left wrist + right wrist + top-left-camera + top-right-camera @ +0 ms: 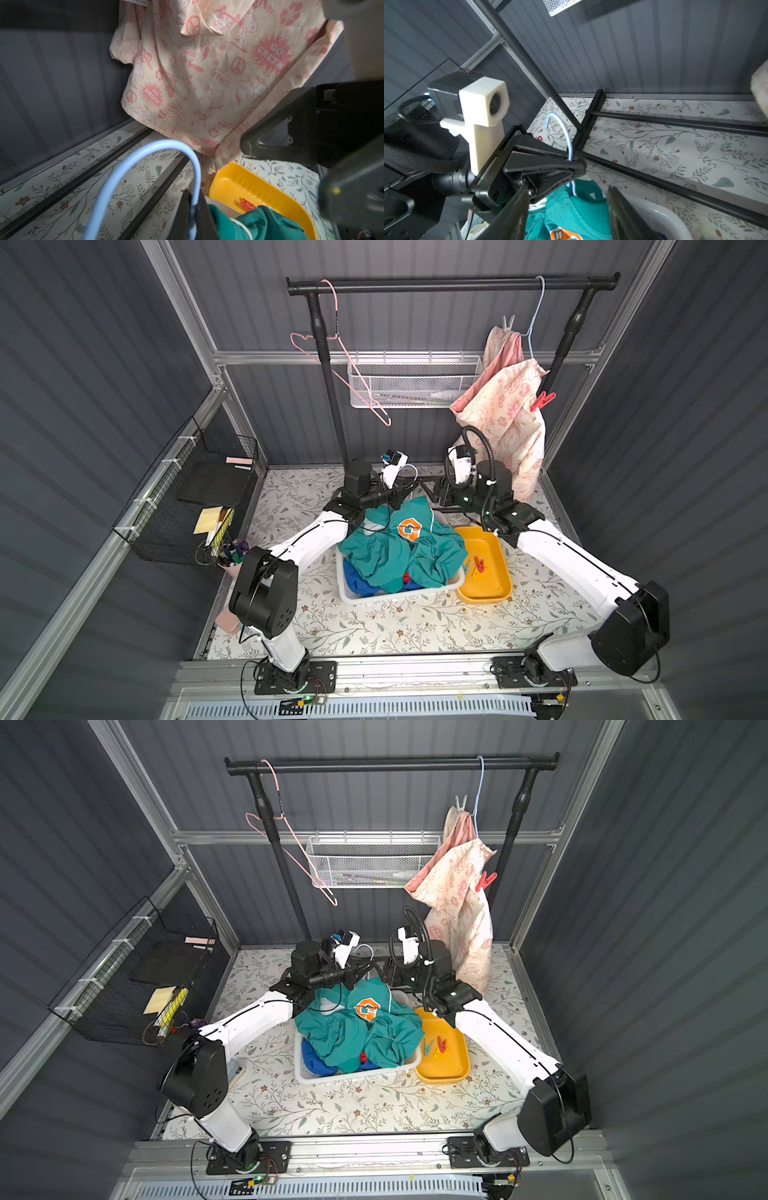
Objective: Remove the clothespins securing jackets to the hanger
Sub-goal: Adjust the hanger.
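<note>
One blue hanger (158, 143) tight in the left tool (574, 163), right tool (568, 188) agape over teal jacket (571, 214), rack bars (675, 122) beyond

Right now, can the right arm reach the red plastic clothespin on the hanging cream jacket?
Probably yes: the right pincer is open, and the red plastic clothespin juts uncovered from the cream jacket's edge.

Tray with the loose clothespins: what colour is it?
Yellow; the tray shows best in a top view.
</note>
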Robot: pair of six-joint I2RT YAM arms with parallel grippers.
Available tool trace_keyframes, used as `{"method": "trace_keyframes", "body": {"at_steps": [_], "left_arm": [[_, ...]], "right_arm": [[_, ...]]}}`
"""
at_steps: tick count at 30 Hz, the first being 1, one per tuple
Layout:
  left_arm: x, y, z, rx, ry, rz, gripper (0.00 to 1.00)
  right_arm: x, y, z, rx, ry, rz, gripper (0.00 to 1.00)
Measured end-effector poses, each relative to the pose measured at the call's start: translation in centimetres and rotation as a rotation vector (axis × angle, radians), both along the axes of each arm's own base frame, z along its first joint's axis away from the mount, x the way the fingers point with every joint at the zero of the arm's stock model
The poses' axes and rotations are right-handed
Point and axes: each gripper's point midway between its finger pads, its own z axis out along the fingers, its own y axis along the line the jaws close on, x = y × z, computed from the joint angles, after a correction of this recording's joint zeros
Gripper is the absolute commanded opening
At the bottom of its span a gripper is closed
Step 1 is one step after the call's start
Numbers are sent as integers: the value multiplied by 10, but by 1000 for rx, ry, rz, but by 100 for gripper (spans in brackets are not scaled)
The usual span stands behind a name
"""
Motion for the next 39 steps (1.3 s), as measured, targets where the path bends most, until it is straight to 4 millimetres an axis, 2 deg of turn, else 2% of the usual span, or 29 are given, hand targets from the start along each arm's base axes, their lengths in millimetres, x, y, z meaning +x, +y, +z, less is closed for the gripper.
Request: {"method": "trace_keyframes", "body": {"at_steps": [5,14,24,27,29,34,39], "left_arm": [[-3,-4,1,-3,-5,-8,0],[-10,-9,2,-7,-13,-24,0],[-10,-9,2,-9,-11,-25,0],[-11,-9,1,-8,-8,-25,6],[-11,-9,1,-7,-3,-24,19],[-21,-10,6,-3,21,-31,40],[-26,0,21,-12,22,-4,52]], "right_arm": [[5,12,-5,4,8,15,47],[21,16,-9,-6,9,-10,23],[25,17,-11,-24,-5,-9,3],[25,17,-12,-35,-12,-3,0],[25,17,-12,-41,-16,3,0],[22,20,-7,-27,-25,41,0],[21,19,0,4,-37,87,0]]}}
